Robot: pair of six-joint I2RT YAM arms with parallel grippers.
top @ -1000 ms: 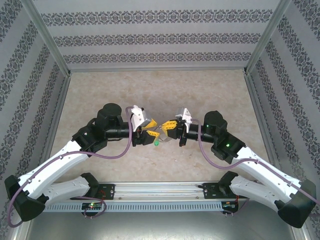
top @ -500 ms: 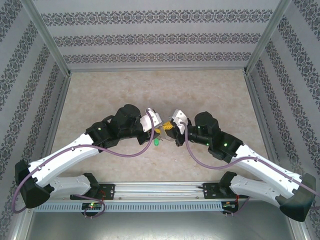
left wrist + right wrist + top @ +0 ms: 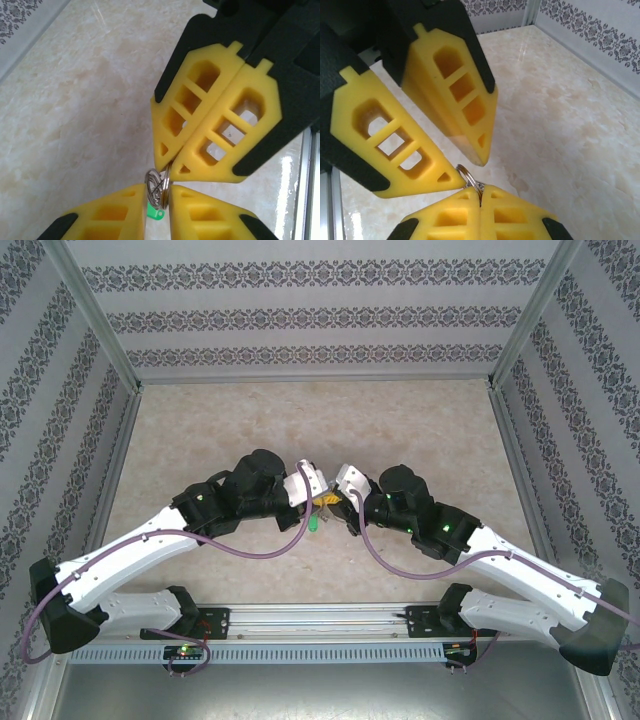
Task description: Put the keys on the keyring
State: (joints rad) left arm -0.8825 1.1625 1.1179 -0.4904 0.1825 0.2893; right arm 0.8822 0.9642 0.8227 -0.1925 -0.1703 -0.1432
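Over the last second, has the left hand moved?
Yes. The left hand has shifted right, farther from the left wall.

High rear view over table (image 3: 200,440); close, opposed wrist views, seemingly one common wire ring (image 3: 156,190).

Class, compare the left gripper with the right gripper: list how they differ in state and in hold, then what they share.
Jaws: the right gripper is shut, fingers pressed flat together; the left gripper shows a narrow gap between its fingers.
Hold: the right gripper pinches the silvery wire ring at its tips; the left gripper has that ring in its gap, and whether it pinches it firmly is unclear.
Shared: both have yellow fingers and meet tip to tip.
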